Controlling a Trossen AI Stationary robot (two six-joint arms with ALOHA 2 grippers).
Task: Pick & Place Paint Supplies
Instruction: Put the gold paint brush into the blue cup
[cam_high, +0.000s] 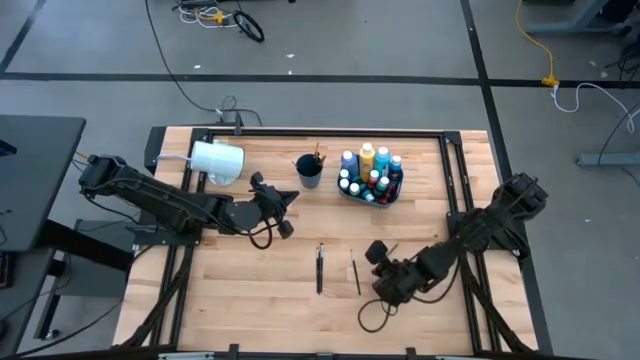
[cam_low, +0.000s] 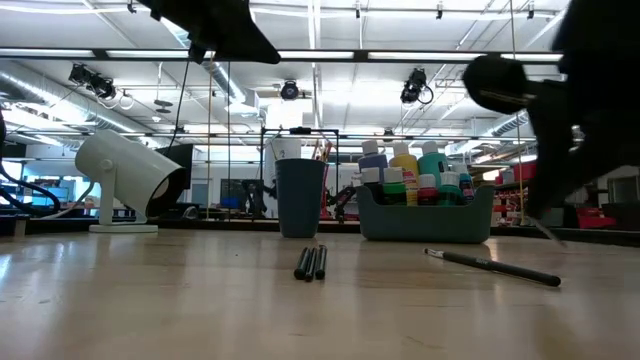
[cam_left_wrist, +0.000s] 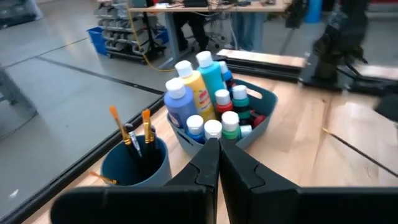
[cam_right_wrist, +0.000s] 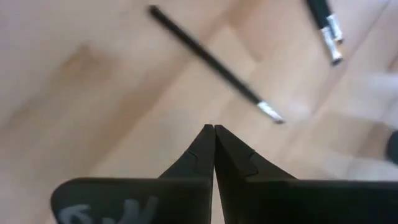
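Note:
Several white-capped paint bottles stand in a teal bin at the table's far middle. Beside it, a dark blue cup holds orange-handled brushes. Three dark brushes lie side by side on the near middle of the table. A single thin brush lies just to their right. My right gripper is shut, tilted down, above the table just right of the single brush. My left gripper is shut, raised, and points at the bin and cup.
A large white cylinder on a stand sits at the far left of the table. Black rails run along the table's edges. Bare wood lies around the loose brushes.

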